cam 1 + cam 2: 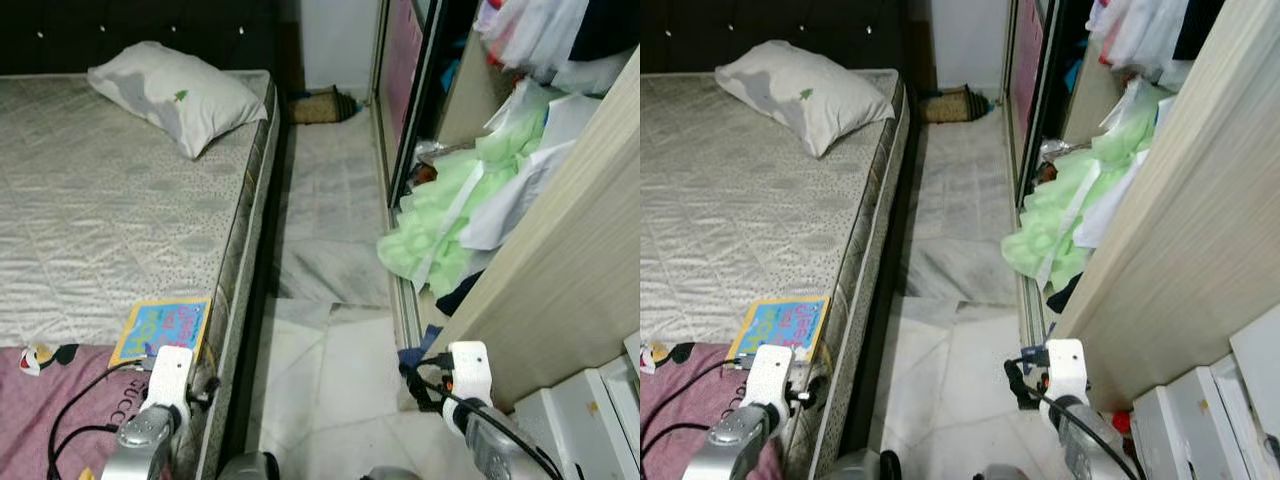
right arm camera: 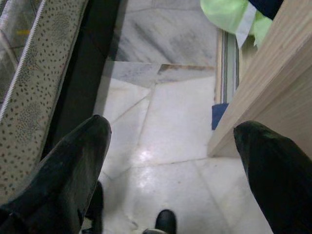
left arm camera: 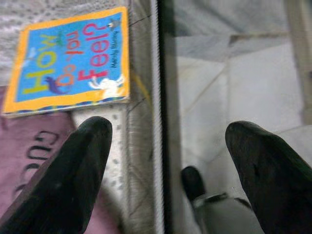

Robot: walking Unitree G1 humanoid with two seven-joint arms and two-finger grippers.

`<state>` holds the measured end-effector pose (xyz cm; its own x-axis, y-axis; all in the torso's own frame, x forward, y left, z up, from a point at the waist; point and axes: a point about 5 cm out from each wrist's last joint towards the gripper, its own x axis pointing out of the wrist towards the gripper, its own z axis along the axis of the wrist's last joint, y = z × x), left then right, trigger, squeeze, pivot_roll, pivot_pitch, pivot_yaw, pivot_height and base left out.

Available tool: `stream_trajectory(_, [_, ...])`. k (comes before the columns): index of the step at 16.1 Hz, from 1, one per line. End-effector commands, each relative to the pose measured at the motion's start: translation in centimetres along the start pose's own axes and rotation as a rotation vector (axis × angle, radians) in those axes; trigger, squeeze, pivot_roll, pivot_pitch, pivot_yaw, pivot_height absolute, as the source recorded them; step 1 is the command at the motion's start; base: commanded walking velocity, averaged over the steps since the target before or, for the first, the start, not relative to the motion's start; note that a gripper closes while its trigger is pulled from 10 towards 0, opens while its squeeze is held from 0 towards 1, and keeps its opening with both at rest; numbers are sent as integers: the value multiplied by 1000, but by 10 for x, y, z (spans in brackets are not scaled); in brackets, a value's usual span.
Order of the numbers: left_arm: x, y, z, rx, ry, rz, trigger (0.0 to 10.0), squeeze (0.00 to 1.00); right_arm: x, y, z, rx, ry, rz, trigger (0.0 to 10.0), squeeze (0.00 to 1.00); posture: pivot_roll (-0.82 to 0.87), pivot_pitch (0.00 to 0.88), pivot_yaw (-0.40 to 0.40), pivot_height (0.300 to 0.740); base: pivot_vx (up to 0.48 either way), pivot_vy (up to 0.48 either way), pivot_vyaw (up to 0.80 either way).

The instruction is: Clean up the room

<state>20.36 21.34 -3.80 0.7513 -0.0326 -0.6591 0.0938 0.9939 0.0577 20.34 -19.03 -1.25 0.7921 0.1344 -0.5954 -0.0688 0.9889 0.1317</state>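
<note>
A children's book (image 3: 68, 58) with a blue cover and orange border lies flat near the mattress edge (image 1: 235, 270), partly beside a pink cloth (image 1: 50, 400). My left gripper (image 3: 168, 129) hangs open just short of the book, straddling the mattress edge, with nothing between its fingers. My right gripper (image 2: 173, 126) is open and empty above the white tiled floor (image 1: 330, 370), close to the wooden wardrobe panel (image 1: 560, 260). A heap of green and white clothes (image 1: 440, 215) spills out of the wardrobe over the door track. A dark blue cloth (image 2: 219, 114) lies at the panel's foot.
A white pillow (image 1: 175, 95) lies at the head of the bed. The aisle between bed and wardrobe is narrow, with a woven basket (image 1: 322, 105) at its far end. White boxes (image 1: 590, 420) stand at the near right. Black cables run over the pink cloth.
</note>
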Motion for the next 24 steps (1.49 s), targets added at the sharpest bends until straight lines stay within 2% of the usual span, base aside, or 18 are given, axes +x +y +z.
stream_trajectory(1, [1, 5, -6, -31, 7, -2, 10000, 0, 2, -2, 1, 24, -5, -3, 10000, 0, -63, 50, 41, 740, 0, 0, 0])
stream_trajectory(4, [10, 6, 5, 57, -33, -6, 10000, 0, 11, 5, 9, -59, 5, 27, 10000, 0, -65, 31, 48, 740, 0, 0, 0])
stream_trajectory(5, [16, 7, 12, 66, -12, 9, 10000, 0, 19, 3, 12, -70, 30, 5, 10000, 0, -65, 16, 47, 740, 0, 0, 0])
stream_trajectory(7, [16, 13, 6, 87, 59, 29, 10000, 0, 24, 0, 12, -102, 40, -27, 10000, 0, -65, 3, 42, 740, 0, 0, 0])
stream_trajectory(9, [13, 19, 3, 65, 82, 21, 10000, 0, 25, -1, 9, -101, 54, -32, 10000, 0, -56, 9, 42, 740, 0, 0, 0])
stream_trajectory(11, [12, 21, -3, 80, 91, 13, 10000, 0, 28, 1, -2, -83, 96, -35, 10000, 0, -44, 9, 40, 740, 0, 0, 0])
stream_trajectory(14, [17, 12, -13, 128, 162, -2, 10000, 0, 41, 7, -22, 21, 201, -56, 10000, 0, -40, 0, 44, 740, 0, 0, 0])
stream_trajectory(15, [18, 5, -18, 127, 187, -9, 10000, 0, 44, 7, -26, 114, 230, -76, 10000, 0, -24, 0, 33, 740, 0, 0, 0])
stream_trajectory(16, [18, 2, -19, 141, 199, -14, 10000, 0, 47, 7, -19, 127, 222, -79, 10000, 0, -20, 0, 24, 740, 0, 0, 0])
stream_trajectory(17, [21, -7, -21, 161, 225, -34, 10000, 0, 53, 7, -7, 67, 209, -69, 10000, 0, -17, 0, 19, 740, 0, 0, 0])
stream_trajectory(20, [28, -21, -9, 202, 204, -68, 10000, 0, 53, 12, -18, -64, 276, -29, 10000, 0, -34, 0, 24, 740, 0, 0, 0])
stream_trajectory(21, [31, -24, -2, 172, 189, -43, 10000, 0, 51, 10, -25, -69, 305, -39, 10000, 0, -30, 0, 22, 740, 0, 0, 0])
stream_trajectory(24, [34, -31, 1, 104, 201, -28, 10000, 0, 48, 2, -29, -23, 324, -79, 10000, 0, -47, 0, 28, 740, 0, 0, 0])
